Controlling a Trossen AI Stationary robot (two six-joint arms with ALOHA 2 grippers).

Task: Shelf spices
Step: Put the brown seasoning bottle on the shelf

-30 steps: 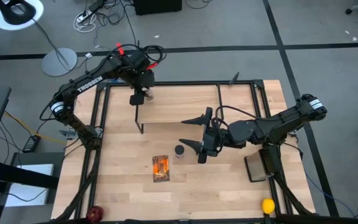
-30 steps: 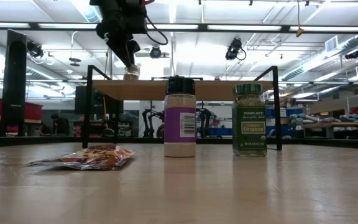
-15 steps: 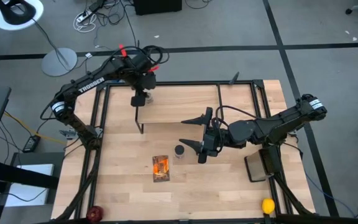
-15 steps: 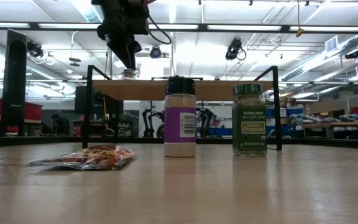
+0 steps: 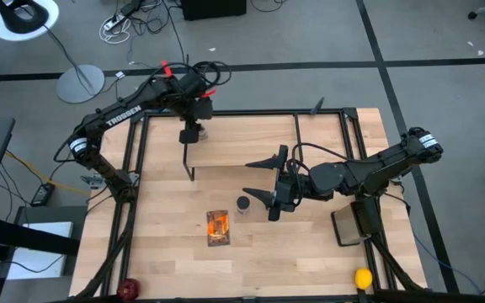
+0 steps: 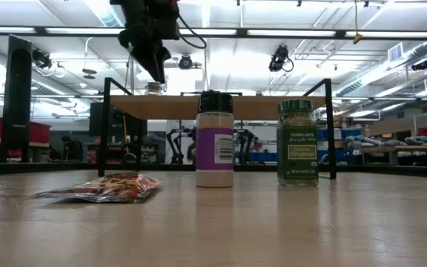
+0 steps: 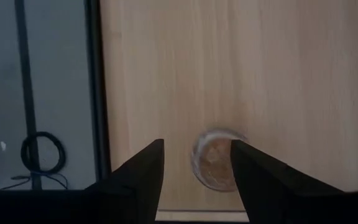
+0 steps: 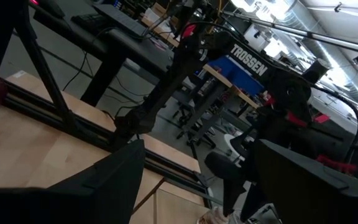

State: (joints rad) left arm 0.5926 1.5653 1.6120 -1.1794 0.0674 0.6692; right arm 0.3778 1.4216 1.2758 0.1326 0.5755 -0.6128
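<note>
Wooden tabletop [image 5: 251, 261]: shelf [image 5: 242, 140] at rear, packet [image 5: 217, 227] in front

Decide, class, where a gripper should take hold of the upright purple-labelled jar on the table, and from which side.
Probably grip the purple-labelled jar across its round body, at the label, coming in level from the side. It stands upright, free of the green-lidded jar and the packet, so its sides are open. The right gripper waits open beside it.

We are in a robotics lab: beyond the wooden table [image 6: 273, 222] we see rows of ceiling strip lights [image 6: 310, 32], exposed ducts, workbenches [image 6: 399, 148] with other robot arms [image 8: 185, 68], cables [image 5: 133, 21] trailing over a smooth grey floor, and a swivel chair base [image 5: 78, 82].
</note>
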